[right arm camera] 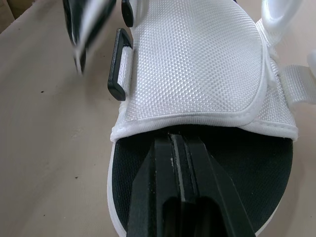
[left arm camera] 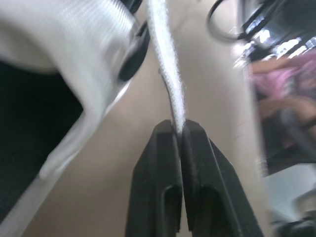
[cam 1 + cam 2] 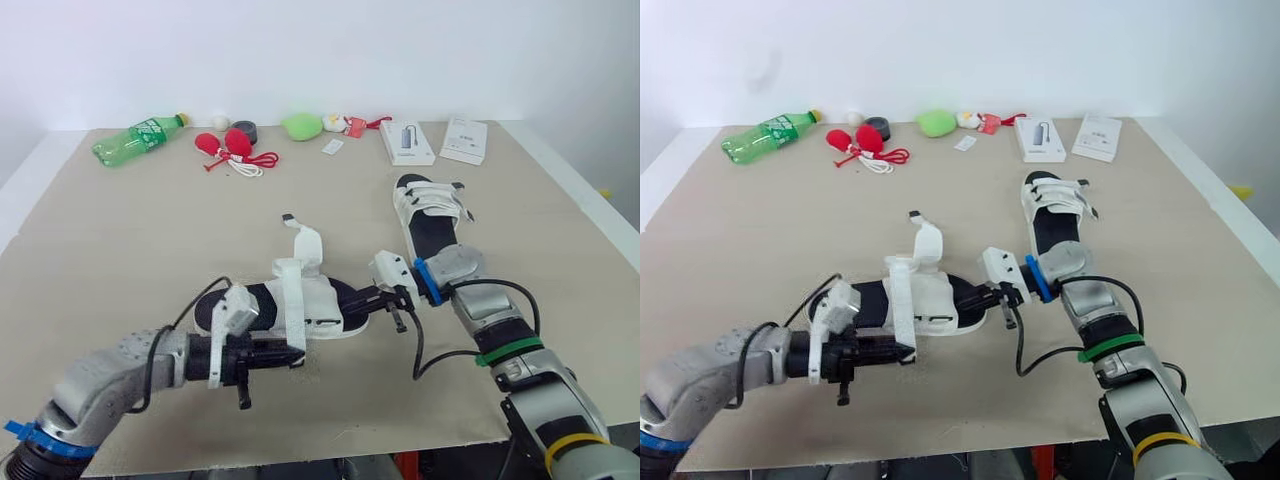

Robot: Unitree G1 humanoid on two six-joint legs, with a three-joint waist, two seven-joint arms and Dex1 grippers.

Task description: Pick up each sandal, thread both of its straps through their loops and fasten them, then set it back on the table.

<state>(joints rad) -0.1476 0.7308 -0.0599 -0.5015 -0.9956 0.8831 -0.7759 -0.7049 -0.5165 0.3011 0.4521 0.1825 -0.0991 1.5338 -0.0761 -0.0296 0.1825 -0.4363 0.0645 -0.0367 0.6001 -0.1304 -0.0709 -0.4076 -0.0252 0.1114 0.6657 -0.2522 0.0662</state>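
Two sandals lie on the table [image 3: 120, 250]: the unfastened sandal [image 3: 300, 300] mid-table, the strapped sandal [image 3: 430, 215] beyond. Clamped on the white strap [image 2: 170, 74], the left gripper [image 2: 179, 129] should keep it taut and flat, aiming for the black loop [image 1: 118, 66]. The right gripper [image 1: 177, 140], fingers together, steadies the toe. Bare tabletop lies leftward; edges well apart.

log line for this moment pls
left gripper shut on strap | right gripper shut at near sandal toe | far sandal lying on table
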